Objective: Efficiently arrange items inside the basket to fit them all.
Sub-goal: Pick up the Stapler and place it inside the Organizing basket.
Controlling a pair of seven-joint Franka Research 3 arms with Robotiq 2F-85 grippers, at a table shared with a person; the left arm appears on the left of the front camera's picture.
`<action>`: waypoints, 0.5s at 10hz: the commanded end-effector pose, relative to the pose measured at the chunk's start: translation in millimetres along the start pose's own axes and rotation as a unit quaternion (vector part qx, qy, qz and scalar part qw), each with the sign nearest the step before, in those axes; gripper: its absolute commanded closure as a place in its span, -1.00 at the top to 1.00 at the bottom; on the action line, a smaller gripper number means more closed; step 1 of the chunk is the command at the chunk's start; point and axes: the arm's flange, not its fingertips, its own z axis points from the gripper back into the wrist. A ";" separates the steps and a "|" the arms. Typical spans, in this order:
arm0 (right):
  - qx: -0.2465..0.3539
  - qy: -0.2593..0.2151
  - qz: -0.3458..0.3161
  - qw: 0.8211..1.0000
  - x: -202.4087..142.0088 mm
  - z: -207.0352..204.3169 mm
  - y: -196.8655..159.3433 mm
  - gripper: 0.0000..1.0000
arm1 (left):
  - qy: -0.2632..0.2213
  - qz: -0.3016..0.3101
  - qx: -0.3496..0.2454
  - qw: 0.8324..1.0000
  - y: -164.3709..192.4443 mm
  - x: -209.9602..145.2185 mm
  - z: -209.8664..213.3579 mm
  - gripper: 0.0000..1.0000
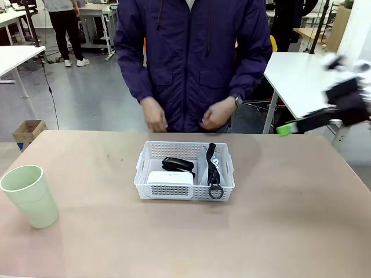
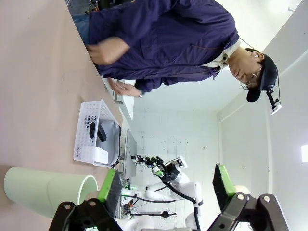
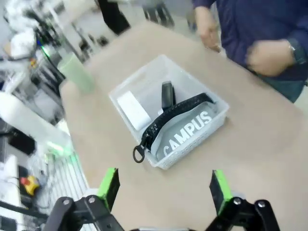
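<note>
- The basket (image 3: 211, 126) sits on the table (image 3: 269, 159).
- The pouch (image 3: 190, 130) lies in the basket along the wall nearest the right gripper (image 3: 165, 188), "CAMPUS" facing up.
- Its strap (image 3: 178, 109) crosses the basket, with the ring end over the rim.
- The box (image 3: 134, 109) and stapler (image 3: 167, 95) lie in the basket beyond the strap.
- The cup (image 3: 78, 73) stands outside the basket, well apart from it.
- A person's hand (image 3: 208, 26) is beyond the basket.
- The gripper's jaws are spread and hold nothing.

I count one basket (image 1: 179, 193) holding three items: one pouch (image 3: 187, 131), one white box (image 1: 169, 177), one stapler (image 1: 177, 164). One green cup (image 1: 30, 196) stands outside it.
</note>
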 end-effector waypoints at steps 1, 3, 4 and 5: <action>0.020 -0.036 -0.077 0.996 -66.2 43.3 -16.8 1.00 | 0.002 -0.007 -0.007 1.000 -0.9 -3.4 -1.6 1.00; 0.080 -0.061 -0.124 0.987 -113.3 62.2 -41.2 1.00 | 0.002 -0.007 -0.007 1.000 -0.9 -3.4 -1.6 1.00; 0.120 -0.034 -0.143 0.982 -130.2 57.3 -51.8 1.00 | 0.002 -0.007 -0.007 1.000 -0.9 -3.4 -1.6 1.00; 0.162 -0.008 -0.148 0.976 -138.7 48.1 -58.3 1.00 | 0.002 -0.007 -0.007 1.000 -0.9 -3.4 -1.6 1.00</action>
